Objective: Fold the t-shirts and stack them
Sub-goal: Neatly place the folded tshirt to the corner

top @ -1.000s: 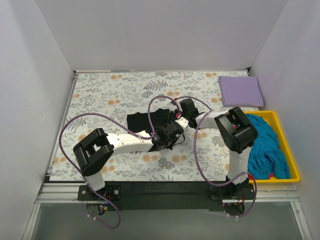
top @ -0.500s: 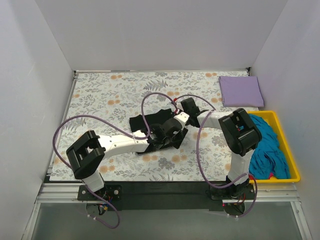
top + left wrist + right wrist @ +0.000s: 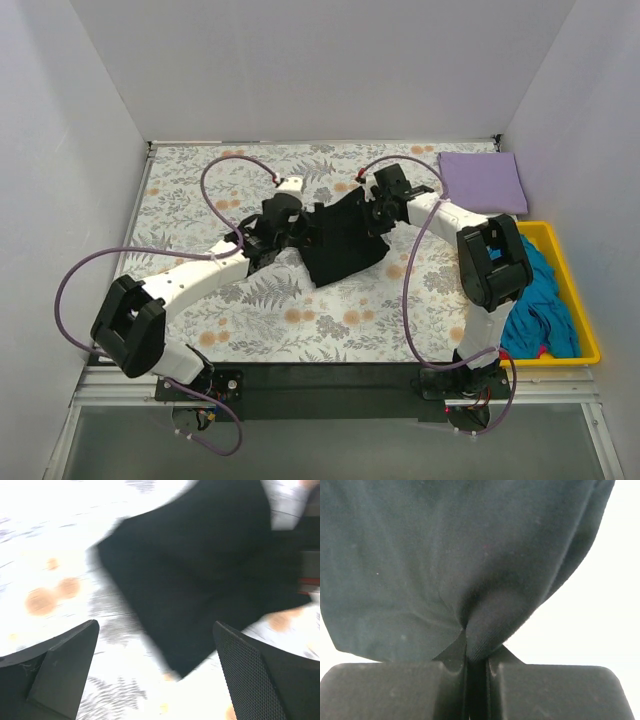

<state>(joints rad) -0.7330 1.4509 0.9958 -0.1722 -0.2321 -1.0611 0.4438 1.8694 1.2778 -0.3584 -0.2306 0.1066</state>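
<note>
- Right gripper (image 3: 476,676): jaws pinched tight on fold of black t-shirt (image 3: 340,240). Cloth spreads from pinch toward left gripper (image 3: 159,675).
- Left gripper: jaws wide, nothing between. Black t-shirt just ahead of fingertips, lying on floral-print cloth (image 3: 210,190).
- Lavender t-shirt (image 3: 482,182): folded flat, to right of right gripper, apart from it.
- Teal t-shirt (image 3: 535,290): heaped in yellow tray (image 3: 565,357).

One black t-shirt (image 3: 342,238), one lavender t-shirt (image 3: 482,182), one tray (image 3: 588,330).
</note>
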